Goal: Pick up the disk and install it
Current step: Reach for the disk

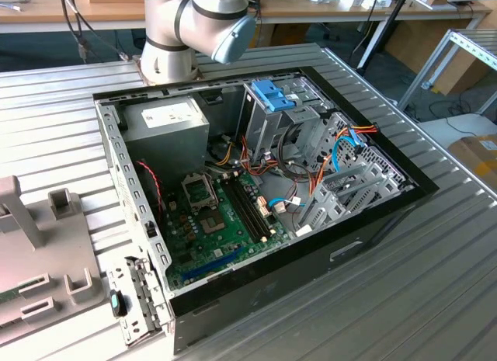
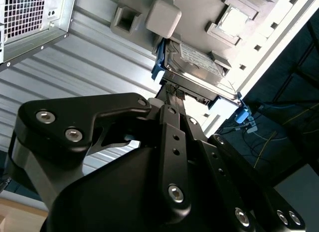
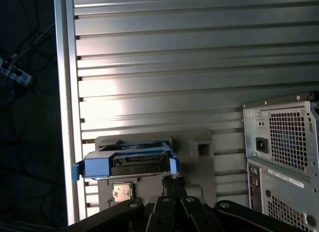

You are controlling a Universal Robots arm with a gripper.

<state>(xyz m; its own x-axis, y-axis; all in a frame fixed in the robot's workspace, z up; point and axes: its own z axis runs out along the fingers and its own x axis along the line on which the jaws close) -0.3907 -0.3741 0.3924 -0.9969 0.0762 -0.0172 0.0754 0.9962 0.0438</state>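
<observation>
Silver-grey metal under a white printed label, clipped in a bright blue plastic carrier frame: the flat rectangular disk (image 2: 199, 62) lies on a pale grey moulded plastic fixture plate (image 2: 199, 12). It sits at the end of the plate nearest the edge of the ribbed aluminium table (image 2: 99, 52).

The black gripper (image 2: 173, 92) has its tip, as seen in the wrist views, in line with the edge of the disk's dark end face. I cannot tell whether it touches the disk, but it is shut.

The disk is probably rigid and dense for its bulk, with smooth, rather slippery metal faces, and it is likely sensitive to knocks. The blue frame looks thin enough to flex. The best hold is likely across the two long sides, where the plastic is backed by metal, and not on the projecting blue end tabs or the dark end face.

The print on the disk's label is too small to read. In the exterior view, the open black desktop computer case (image 1: 311, 260) stands mid-table with a white sticker (image 1: 167, 112) on its grey power supply, also unreadable.
</observation>
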